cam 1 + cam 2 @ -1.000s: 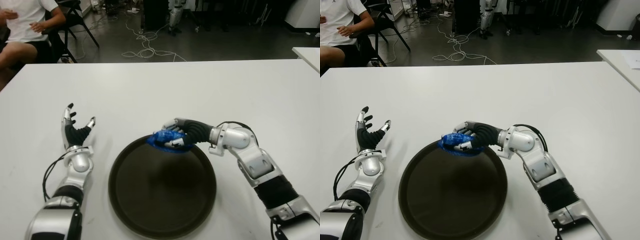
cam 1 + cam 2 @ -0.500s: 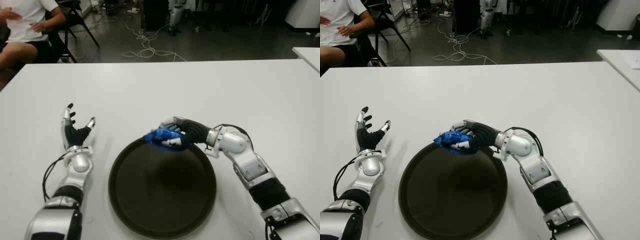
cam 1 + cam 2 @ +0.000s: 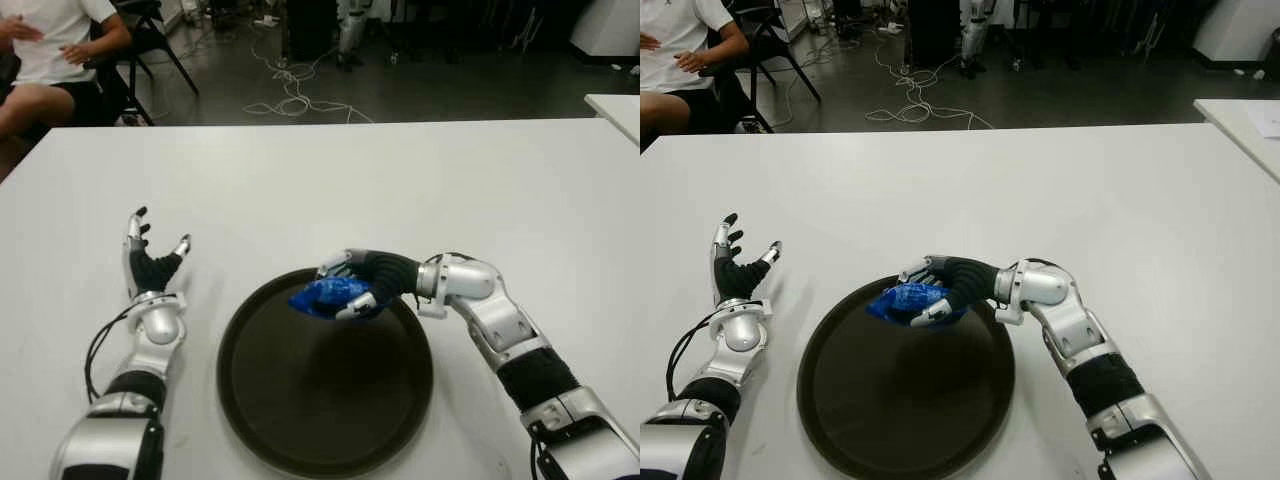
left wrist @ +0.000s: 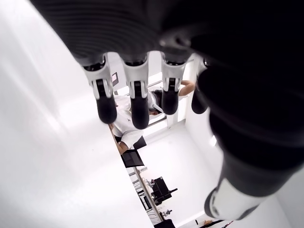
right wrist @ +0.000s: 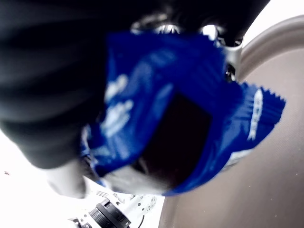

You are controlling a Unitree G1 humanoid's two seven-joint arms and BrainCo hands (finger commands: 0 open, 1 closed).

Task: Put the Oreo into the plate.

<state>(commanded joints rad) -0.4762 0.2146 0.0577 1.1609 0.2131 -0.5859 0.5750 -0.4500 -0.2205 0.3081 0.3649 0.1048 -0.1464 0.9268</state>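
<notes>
My right hand (image 3: 345,290) holds a blue Oreo packet (image 3: 322,295) over the far edge of the round dark plate (image 3: 325,410), its fingers curled around the wrapper. In the right wrist view the Oreo packet (image 5: 190,118) fills the picture, pressed into the palm, with the plate (image 5: 266,180) below it. The left hand (image 3: 150,262) shows on the white table (image 3: 300,190) to the left of the plate, palm facing inward, fingers spread and holding nothing.
A person (image 3: 50,45) sits on a chair past the table's far left corner. Cables (image 3: 290,95) lie on the dark floor behind the table. Another white table's corner (image 3: 615,105) shows at the far right.
My right hand has carried the Oreo packet from the plate's far rim inward and a little down over the plate. The left hand has not moved.
</notes>
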